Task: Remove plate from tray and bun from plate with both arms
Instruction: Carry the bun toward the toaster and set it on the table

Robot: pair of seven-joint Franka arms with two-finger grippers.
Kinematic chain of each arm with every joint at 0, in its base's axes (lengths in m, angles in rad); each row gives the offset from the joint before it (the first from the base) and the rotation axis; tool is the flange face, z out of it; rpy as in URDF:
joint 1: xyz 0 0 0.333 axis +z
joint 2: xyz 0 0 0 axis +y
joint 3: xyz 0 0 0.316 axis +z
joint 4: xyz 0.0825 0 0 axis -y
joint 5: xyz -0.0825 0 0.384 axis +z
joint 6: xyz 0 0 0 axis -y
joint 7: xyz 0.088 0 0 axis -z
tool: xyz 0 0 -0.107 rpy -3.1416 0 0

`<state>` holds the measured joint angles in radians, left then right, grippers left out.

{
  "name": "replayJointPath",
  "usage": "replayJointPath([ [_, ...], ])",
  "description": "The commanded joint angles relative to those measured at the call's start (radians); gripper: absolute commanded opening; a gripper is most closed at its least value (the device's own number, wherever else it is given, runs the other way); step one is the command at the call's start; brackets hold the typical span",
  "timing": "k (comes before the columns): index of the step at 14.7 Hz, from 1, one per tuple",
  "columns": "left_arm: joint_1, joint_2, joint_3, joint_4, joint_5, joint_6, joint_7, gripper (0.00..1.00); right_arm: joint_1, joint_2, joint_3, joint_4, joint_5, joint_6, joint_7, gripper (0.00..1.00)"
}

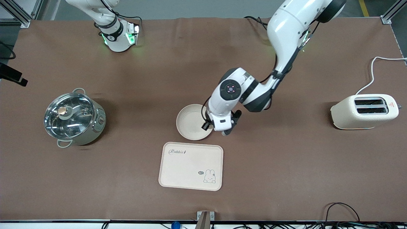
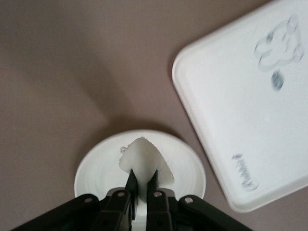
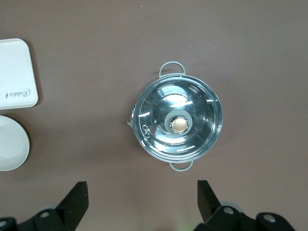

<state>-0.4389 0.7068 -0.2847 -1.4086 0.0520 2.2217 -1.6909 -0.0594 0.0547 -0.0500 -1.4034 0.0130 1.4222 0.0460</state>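
**Bun pinched in the left jaws, over the plate**

Table [image 1: 286, 178] carries everything: a broad flat top under matt brown covering. Landmark here is the tray [image 1: 190, 166], a flat cream rectangle with rounded corners, "Rabbit" script and a small rabbit drawing; nothing lies on it. Plate [image 1: 189, 122] sits just beside the tray, farther from the front camera than it, off the tray already: round, shallow, plain cream, with a raised rim. Left gripper [image 2: 142, 182] hangs over the plate's edge toward the left arm's end of the table, its jaws closed on the bun [image 2: 143, 158], a pale, soft-looking lump sticking out past the fingertips. The left wrist view shows the bun straight ahead of the jaws with the plate directly beneath, so the coming move likely turns on carrying it sideways clear of the rim. Right gripper [image 3: 142, 202] waits with jaws wide apart above a steel pot with a glass lid [image 1: 74, 119], well apart from the tray toward the right arm's end. A glossy cream toaster [image 1: 364, 112] stands toward the left arm's end.
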Motion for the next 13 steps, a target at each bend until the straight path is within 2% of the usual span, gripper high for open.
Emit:
replayJointPath([
  [1,0.135,-0.02,-0.005,-0.006,0.083,-0.1,0.1,0.12,0.042,-0.033,0.004,-0.026,-0.053,0.001,-0.008,1.0],
  [3,0.216,-0.009,-0.005,-0.009,0.155,-0.169,0.205,0.13,0.047,-0.033,0.004,-0.022,-0.054,0.0,-0.008,1.0],
  [7,0.39,0.02,-0.005,-0.038,0.172,-0.188,0.462,0.13,0.053,-0.029,0.004,-0.019,-0.053,0.009,-0.008,1.0],
  [10,0.443,0.069,-0.005,-0.038,0.172,-0.179,0.505,0.15,0.061,-0.027,0.004,-0.022,-0.053,0.037,-0.008,1.0],
  [13,0.466,0.108,-0.005,-0.038,0.172,-0.174,0.54,0.24,0.061,-0.026,0.004,-0.023,-0.053,0.058,-0.006,1.0],
])
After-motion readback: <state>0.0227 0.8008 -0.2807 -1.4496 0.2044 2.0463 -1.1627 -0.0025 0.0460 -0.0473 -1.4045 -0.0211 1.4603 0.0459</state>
